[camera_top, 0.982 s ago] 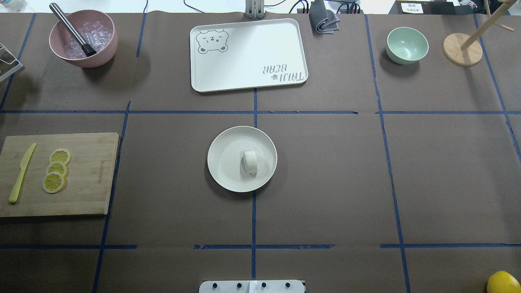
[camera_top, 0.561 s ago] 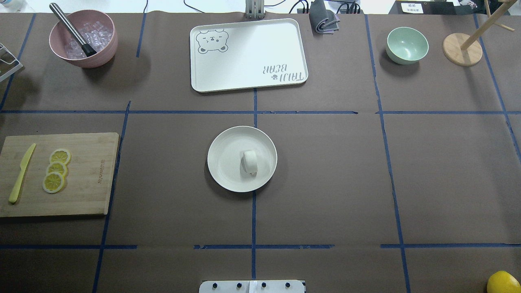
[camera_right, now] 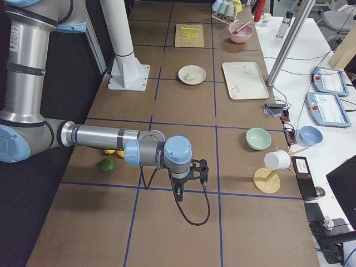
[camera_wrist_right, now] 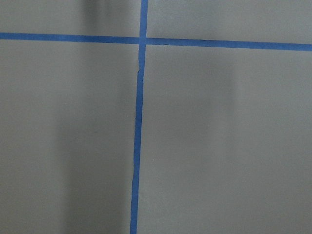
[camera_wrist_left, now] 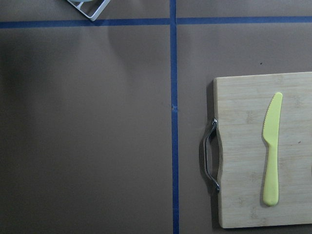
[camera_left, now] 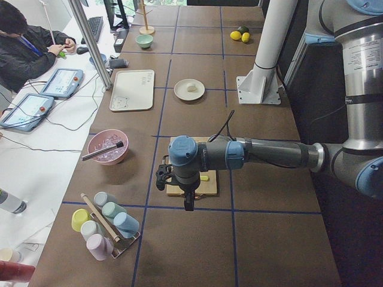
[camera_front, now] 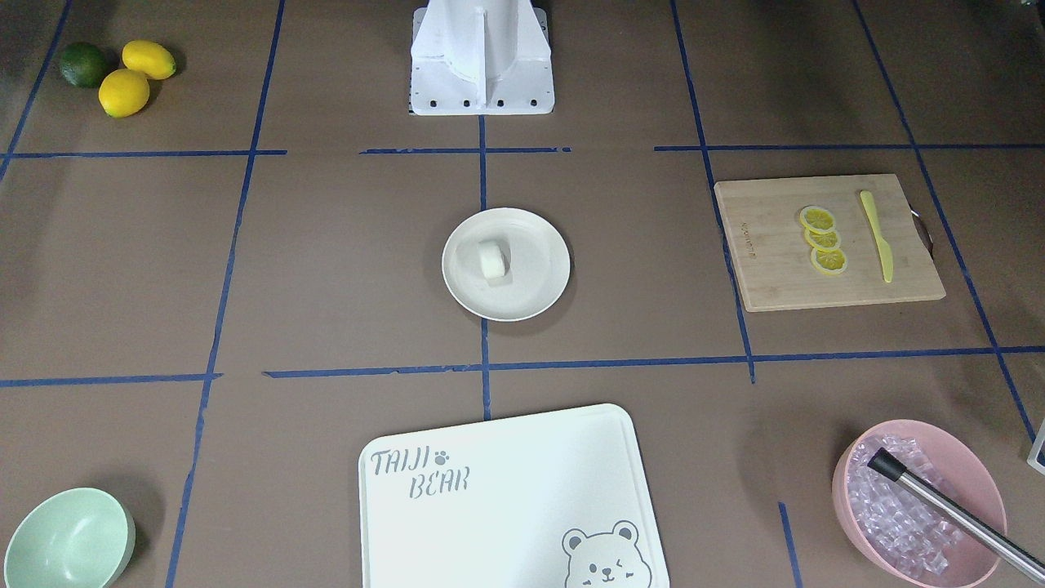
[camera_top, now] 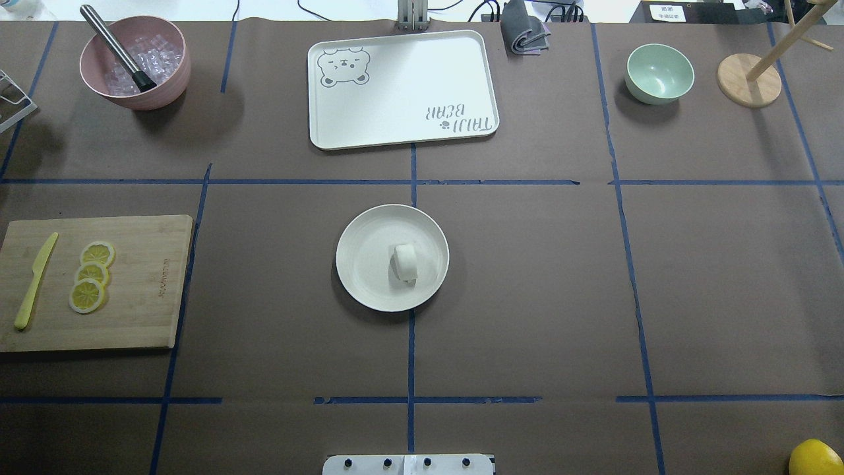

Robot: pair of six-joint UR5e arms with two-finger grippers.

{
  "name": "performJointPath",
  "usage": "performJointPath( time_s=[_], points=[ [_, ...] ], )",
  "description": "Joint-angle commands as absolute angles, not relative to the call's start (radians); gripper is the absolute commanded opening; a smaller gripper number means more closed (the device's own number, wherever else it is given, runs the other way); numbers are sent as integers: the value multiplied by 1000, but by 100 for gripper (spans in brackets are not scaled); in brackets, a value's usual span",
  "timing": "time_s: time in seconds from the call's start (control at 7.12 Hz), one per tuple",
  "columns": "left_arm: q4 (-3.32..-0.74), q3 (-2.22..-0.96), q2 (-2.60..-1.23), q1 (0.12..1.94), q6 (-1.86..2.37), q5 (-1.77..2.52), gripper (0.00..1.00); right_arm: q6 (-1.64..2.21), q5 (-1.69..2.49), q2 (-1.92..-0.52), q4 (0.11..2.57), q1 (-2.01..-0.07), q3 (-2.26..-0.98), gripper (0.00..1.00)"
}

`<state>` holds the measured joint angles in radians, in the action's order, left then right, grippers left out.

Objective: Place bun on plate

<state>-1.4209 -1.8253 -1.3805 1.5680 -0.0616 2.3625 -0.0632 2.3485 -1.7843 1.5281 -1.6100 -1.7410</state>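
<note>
The small white bun (camera_top: 405, 262) lies on its side, a little right of centre on the round cream plate (camera_top: 359, 241) in the middle of the table, nothing touching it. The front-facing view shows the same bun (camera_front: 493, 260) on the plate (camera_front: 535, 290). Both arms are pulled back from the plate. My left gripper (camera_left: 161, 177) hangs over the table beside the cutting board at the left end, seen only from the side. My right gripper (camera_right: 202, 169) hangs near the right end, also seen only from the side. I cannot tell whether either is open or shut.
A white bear tray (camera_top: 402, 89) lies behind the plate. The pink bowl (camera_top: 135, 63) of ice with a metal tool sits far left, the mint-green bowl (camera_top: 659, 72) far right. A cutting board (camera_top: 132, 284) carries lemon slices and a yellow knife (camera_wrist_left: 272, 148). Lemons (camera_front: 122, 91) lie by the right end.
</note>
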Motion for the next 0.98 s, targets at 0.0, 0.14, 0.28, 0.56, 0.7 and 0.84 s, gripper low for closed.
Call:
performJointPath(
  time_s=[0.0, 0.14, 0.28, 0.56, 0.7, 0.84],
  points=[
    [-1420, -1819, -1385, 1568, -57, 2356, 100, -64, 2349, -1784, 1529, -1608, -1741, 100],
    [-1420, -1815, -1387, 1565, -60, 2355, 100, -64, 2349, -1784, 1529, -1606, -1741, 100],
    [-1419, -1815, -1387, 1565, -61, 2355, 100, -63, 2349, -1784, 1529, -1605, -1741, 100],
    [-1419, -1810, -1385, 1565, -60, 2356, 100, -64, 2349, -1784, 1529, -1605, -1740, 100],
    [-1419, -1810, -1385, 1565, -60, 2355, 100, -64, 2349, -1784, 1529, -1605, -1740, 100],
    [-1419, -1809, -1385, 1565, -61, 2355, 100, -64, 2349, -1784, 1529, -1605, -1740, 100]
  ],
)
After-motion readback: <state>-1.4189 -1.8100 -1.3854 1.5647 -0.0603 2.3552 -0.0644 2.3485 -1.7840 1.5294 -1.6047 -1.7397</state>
